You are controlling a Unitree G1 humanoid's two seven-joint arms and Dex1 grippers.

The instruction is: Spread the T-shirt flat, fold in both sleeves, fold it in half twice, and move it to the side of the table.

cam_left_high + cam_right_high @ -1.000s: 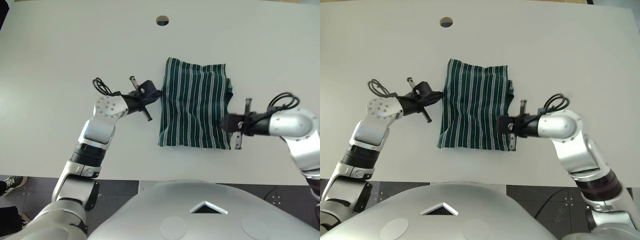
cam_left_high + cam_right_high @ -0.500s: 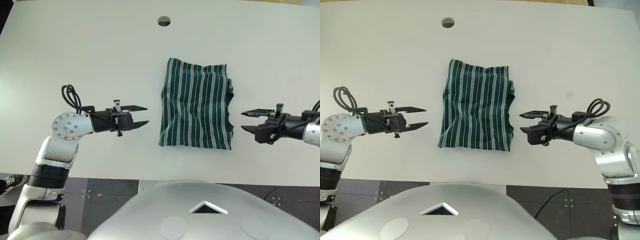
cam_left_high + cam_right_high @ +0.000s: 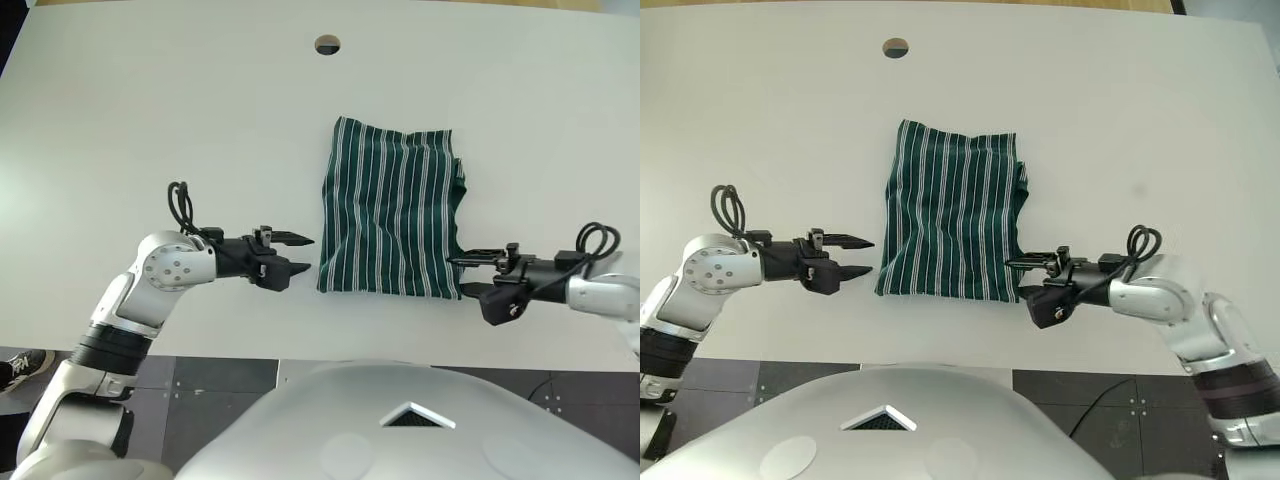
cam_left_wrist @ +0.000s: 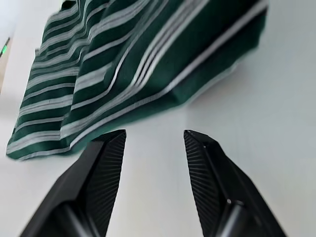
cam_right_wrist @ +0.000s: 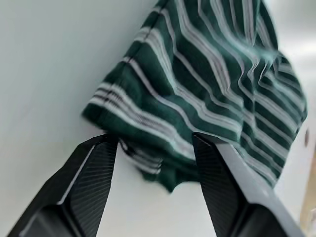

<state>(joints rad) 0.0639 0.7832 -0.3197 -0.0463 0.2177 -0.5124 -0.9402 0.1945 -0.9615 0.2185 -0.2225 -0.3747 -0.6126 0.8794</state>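
Observation:
The T-shirt (image 3: 392, 222), dark green with white stripes, lies folded into a compact rectangle at the middle of the white table. My left gripper (image 3: 300, 253) is open, low over the table just left of the shirt's near left corner; in the left wrist view its fingers (image 4: 106, 163) frame bare table with the shirt's edge (image 4: 123, 64) beyond. My right gripper (image 3: 465, 275) is open at the near right corner. In the right wrist view that corner (image 5: 148, 123) sits between the fingertips (image 5: 103, 163).
A round cable hole (image 3: 326, 44) sits at the far side of the table (image 3: 150, 120). Bare tabletop stretches to both sides of the shirt. The table's near edge (image 3: 300, 355) runs just under both grippers.
One second ago both grippers were against the shirt's left and right edges. They pulled outward with open fingers, then came back in to the shirt's near corners. The shirt has not shifted.

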